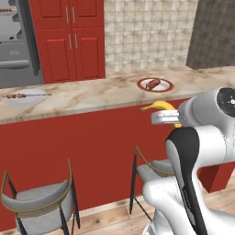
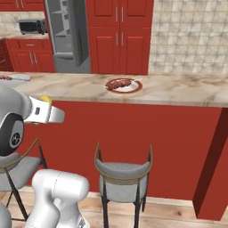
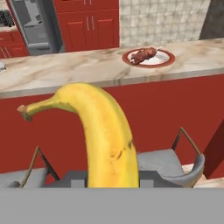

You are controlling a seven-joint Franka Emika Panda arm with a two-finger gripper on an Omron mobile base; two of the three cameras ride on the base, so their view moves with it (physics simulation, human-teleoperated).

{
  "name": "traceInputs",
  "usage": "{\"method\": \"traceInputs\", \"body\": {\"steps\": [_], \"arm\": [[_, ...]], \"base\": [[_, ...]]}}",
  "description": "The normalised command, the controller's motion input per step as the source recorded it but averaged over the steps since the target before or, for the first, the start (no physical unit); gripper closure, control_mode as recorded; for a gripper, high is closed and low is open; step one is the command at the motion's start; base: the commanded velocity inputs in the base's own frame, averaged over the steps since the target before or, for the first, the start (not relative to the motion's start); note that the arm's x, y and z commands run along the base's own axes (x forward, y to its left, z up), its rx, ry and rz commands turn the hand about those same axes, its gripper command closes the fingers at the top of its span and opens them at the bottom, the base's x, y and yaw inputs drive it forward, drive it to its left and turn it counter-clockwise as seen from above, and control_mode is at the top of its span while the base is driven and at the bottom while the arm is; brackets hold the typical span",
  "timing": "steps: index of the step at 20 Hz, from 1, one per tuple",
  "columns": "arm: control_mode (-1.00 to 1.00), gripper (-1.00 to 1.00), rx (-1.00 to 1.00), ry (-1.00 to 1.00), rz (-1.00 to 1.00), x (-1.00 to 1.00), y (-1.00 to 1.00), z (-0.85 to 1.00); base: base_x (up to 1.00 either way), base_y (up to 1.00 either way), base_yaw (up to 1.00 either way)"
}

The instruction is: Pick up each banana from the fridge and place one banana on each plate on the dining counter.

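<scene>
Yellow banana (image 3: pixel 103 131) sits pinched in the gripper (image 3: pixel 111 179), raised in front of the red-fronted counter (image 3: pixel 65 72), short of the red-rimmed plate (image 3: pixel 148 57) holding a skewer (image 3: pixel 142 54).

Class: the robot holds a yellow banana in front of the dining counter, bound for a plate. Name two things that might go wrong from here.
1. The red-rimmed plate already carries a meat skewer, so the banana may land on it or roll off the plate.
2. The banana stands tall above the fingers, gripped only at its lower end; a quick swing over the dining counter might tip or slip it.
</scene>
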Motion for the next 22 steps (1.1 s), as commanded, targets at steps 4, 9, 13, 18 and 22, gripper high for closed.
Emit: {"method": "traceInputs", "body": {"steps": [4, 9, 13, 18, 22], "arm": [[1.00, 1.00, 0.00, 0.00, 0.00, 0.00, 0.00, 0.00], [-1.00, 1.00, 0.00, 0.05, -0.07, 0.01, 0.00, 0.29], [-1.00, 1.00, 0.01, 0.10, -0.22, 0.42, -0.13, 0.88], [-1.00, 1.00, 0.01, 0.16, -0.25, 0.93, -0.69, 0.41], [-1.00, 1.00, 0.03, 0.16, -0.14, 1.00, -0.95, 0.00]], "base": [[0.17, 0.00, -0.15], [0.00, 0.00, -0.04], [0.00, 0.00, 0.00], [0.00, 0.00, 0.00], [0.00, 0.00, 0.00]]}}
